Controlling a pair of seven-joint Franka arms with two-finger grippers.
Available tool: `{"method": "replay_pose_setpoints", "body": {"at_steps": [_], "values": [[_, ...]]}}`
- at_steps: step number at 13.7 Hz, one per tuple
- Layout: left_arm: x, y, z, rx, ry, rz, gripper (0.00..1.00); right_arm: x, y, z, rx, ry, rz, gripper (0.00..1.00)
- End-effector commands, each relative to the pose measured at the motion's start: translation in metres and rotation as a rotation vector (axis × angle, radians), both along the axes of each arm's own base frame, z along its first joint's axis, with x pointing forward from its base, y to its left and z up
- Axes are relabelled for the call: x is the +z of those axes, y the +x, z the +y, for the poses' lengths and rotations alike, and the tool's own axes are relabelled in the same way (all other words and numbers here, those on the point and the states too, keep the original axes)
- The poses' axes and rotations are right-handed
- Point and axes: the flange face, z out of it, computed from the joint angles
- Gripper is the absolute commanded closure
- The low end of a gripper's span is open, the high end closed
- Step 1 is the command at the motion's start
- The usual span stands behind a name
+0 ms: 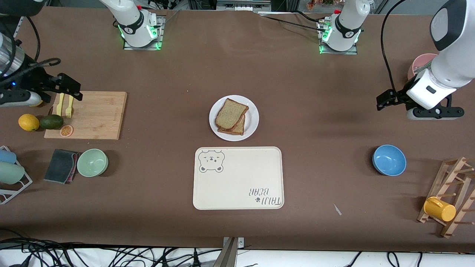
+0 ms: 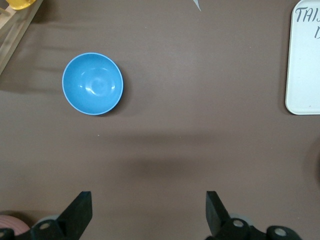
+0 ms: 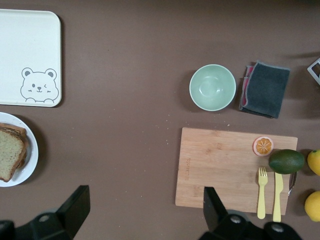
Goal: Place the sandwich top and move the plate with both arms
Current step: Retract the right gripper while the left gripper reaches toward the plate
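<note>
The white plate (image 1: 252, 118) sits mid-table, just farther from the front camera than the bear tray (image 1: 238, 178). The sandwich top (image 1: 231, 112), a plain tan slice, lies a little askew on another bread slice (image 1: 238, 128) on the plate. My right gripper (image 1: 76, 91) hangs open and empty over the cutting board's end. The right wrist view shows that gripper (image 3: 146, 192), with the plate (image 3: 28, 161) and the sandwich top (image 3: 9, 154) at the frame edge. My left gripper (image 1: 382, 101) is open and empty over bare table toward the left arm's end. In the left wrist view it (image 2: 148, 197) is apart from the blue bowl (image 2: 92, 83).
A wooden cutting board (image 1: 92, 115) carries a yellow fork (image 3: 261, 192), a knife and an orange slice. An avocado (image 1: 51, 121), a lemon, a green bowl (image 1: 92, 162) and a grey cloth (image 1: 59, 165) lie beside it. Blue bowl (image 1: 389, 160), mug rack (image 1: 449, 196), pink cup (image 1: 421, 63).
</note>
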Motion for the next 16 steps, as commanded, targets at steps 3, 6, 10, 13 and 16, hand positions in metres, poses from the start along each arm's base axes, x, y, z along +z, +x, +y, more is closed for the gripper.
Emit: {"method": "replay_pose_setpoints", "body": {"at_steps": [3,6,10,13,16], "values": [[-0.026,0.003,-0.013,-0.009,-0.036,-0.003,0.0,-0.004,-0.015,-0.009,-0.001,-0.005,0.062,0.0],[-0.052,0.006,-0.028,-0.032,-0.042,-0.031,0.0,-0.008,-0.016,-0.012,-0.007,-0.005,0.093,0.0],[-0.097,0.012,-0.059,-0.078,-0.052,-0.059,0.0,-0.005,-0.016,-0.01,-0.006,-0.006,0.102,0.0],[-0.129,0.013,-0.088,-0.046,-0.166,-0.024,0.0,-0.005,-0.016,-0.012,-0.009,-0.021,0.102,0.0],[-0.157,0.014,-0.108,0.023,-0.291,0.03,0.0,-0.002,-0.016,-0.012,-0.021,-0.021,0.097,0.0]]}}
